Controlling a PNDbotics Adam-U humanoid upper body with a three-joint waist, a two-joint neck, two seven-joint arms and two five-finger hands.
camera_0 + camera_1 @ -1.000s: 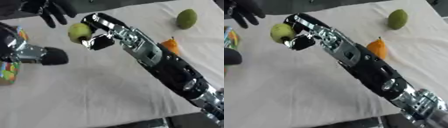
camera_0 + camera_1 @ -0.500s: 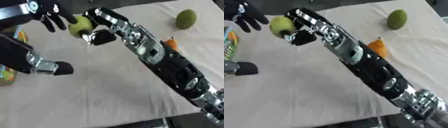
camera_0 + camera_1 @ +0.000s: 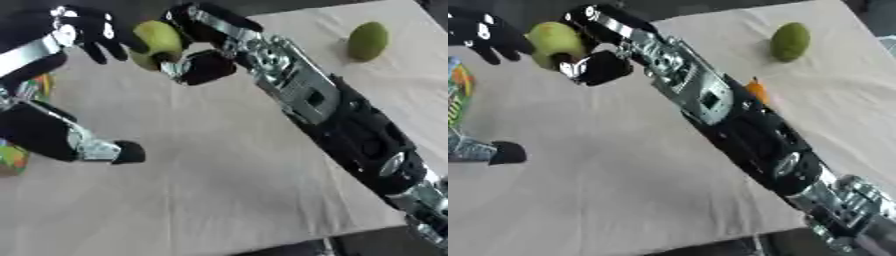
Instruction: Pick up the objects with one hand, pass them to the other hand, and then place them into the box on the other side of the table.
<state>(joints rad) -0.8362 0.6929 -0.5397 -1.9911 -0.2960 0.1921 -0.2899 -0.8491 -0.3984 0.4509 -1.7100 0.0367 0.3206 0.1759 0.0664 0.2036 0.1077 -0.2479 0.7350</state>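
Two head-mounted eye views, looking steeply down, close over the table (image 3: 219, 190), nearly identical overlap

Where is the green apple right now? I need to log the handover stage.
The green apple is at the upper left of both views, above the table, held in the right hand with the left hand touching its left side.

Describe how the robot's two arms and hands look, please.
Right arm: silver metal segments near the wrist, glossy black casing further back. Right hand is black with silver parts. Left hand is black with white marks; left arm is black with silver joints.
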